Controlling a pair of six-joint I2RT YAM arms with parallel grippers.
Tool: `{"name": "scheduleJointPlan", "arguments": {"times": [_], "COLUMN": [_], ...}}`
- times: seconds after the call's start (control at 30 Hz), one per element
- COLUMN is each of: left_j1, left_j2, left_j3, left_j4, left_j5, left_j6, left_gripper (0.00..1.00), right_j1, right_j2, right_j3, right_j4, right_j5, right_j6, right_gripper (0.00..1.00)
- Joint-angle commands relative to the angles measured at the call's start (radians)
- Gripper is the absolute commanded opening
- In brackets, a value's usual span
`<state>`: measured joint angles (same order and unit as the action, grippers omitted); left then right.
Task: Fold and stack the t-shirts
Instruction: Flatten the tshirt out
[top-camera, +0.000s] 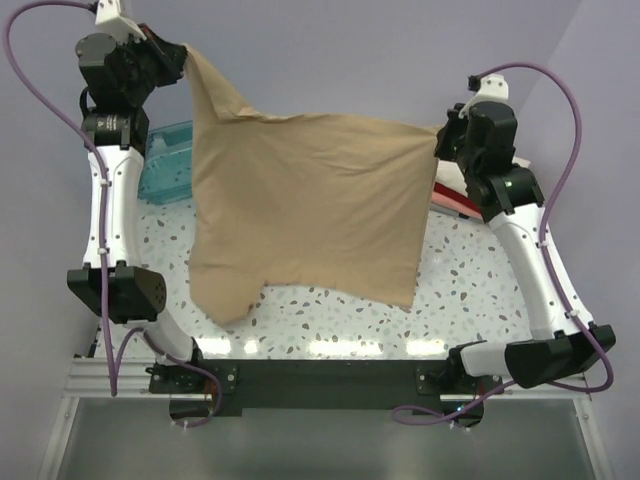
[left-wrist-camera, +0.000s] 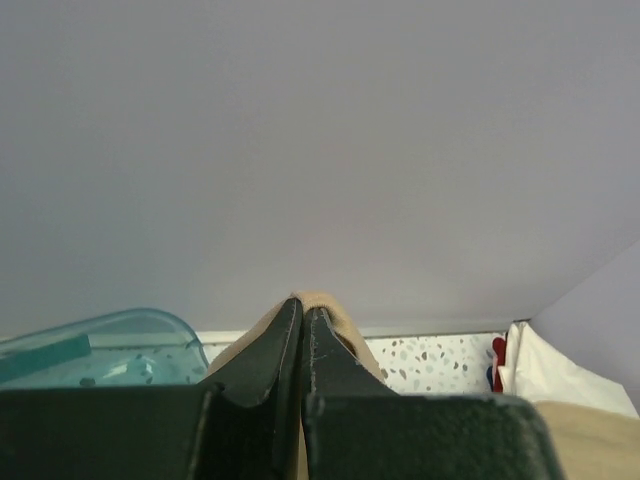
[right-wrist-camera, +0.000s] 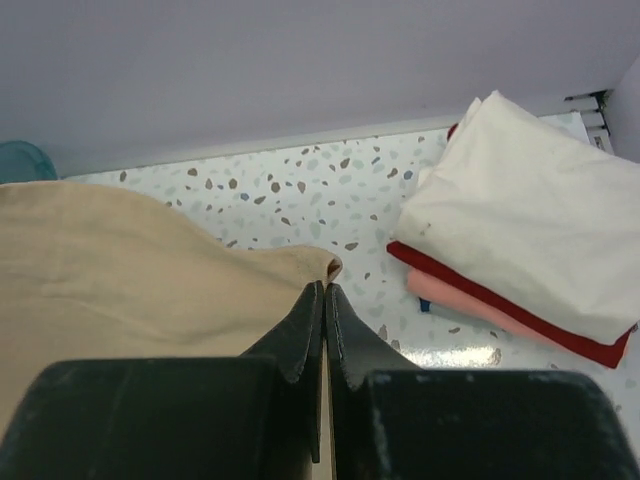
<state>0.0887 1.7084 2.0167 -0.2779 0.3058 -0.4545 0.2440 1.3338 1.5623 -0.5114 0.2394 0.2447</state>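
Note:
The tan t-shirt (top-camera: 310, 205) hangs spread in the air between both arms, above the speckled table. My left gripper (top-camera: 183, 58) is shut on its upper left corner, high at the back left; the pinched cloth (left-wrist-camera: 318, 302) peeks over its fingertips. My right gripper (top-camera: 436, 140) is shut on the shirt's right corner (right-wrist-camera: 300, 268). A folded stack lies at the right: cream-white shirt (right-wrist-camera: 520, 215) on top, red shirt (right-wrist-camera: 470, 290) under it, pink shirt (right-wrist-camera: 455, 300) below. In the top view the stack (top-camera: 447, 198) is mostly hidden behind the tan shirt and right arm.
A translucent teal tub (top-camera: 167, 160) stands at the back left of the table, also in the left wrist view (left-wrist-camera: 95, 345). The lilac wall runs close behind. The table's front edge (top-camera: 320, 345) lies just below the shirt's hanging hem.

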Motion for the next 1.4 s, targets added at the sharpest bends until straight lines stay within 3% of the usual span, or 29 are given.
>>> {"name": "scheduleJointPlan", "arguments": {"times": [0.0,0.23,0.57,0.77,0.9,1.07,1.2,1.27,1.37], "left_j1": [-0.001,0.000,0.000,0.000,0.000,0.000,-0.032,-0.081,-0.168], "left_j2": [-0.118,-0.292,-0.538,-0.604,-0.619,-0.572,-0.433,-0.270,-0.009], "left_j3": [0.123,0.067,0.010,0.021,-0.109,-0.347,-0.516,-0.492,-0.330], "left_j4": [0.114,0.083,0.008,0.020,0.039,0.129,0.297,0.316,0.322], "left_j5": [0.003,-0.060,-0.273,-0.293,-0.267,-0.122,-0.034,-0.013,-0.028], "left_j6": [-0.012,-0.010,0.025,-0.003,-0.038,-0.122,-0.124,-0.061,0.011], "left_gripper": [0.00,0.00,0.00,0.00,0.00,0.00,0.00,0.00,0.00], "right_j1": [0.000,0.000,0.000,0.000,0.000,-0.002,-0.002,-0.003,-0.040], "right_j2": [-0.071,-0.198,-0.427,-0.459,-0.487,-0.510,-0.493,-0.429,-0.291], "right_j3": [0.111,0.147,0.134,0.186,0.096,-0.156,-0.369,-0.463,-0.527], "right_j4": [0.093,0.108,0.067,-0.056,-0.087,-0.046,0.074,0.155,0.238], "right_j5": [0.009,-0.014,0.126,0.195,0.216,0.276,0.331,0.357,0.359], "right_j6": [0.018,0.065,0.100,0.088,0.111,0.133,0.128,0.105,0.093], "right_gripper": [0.00,0.00,0.00,0.00,0.00,0.00,0.00,0.00,0.00]}}
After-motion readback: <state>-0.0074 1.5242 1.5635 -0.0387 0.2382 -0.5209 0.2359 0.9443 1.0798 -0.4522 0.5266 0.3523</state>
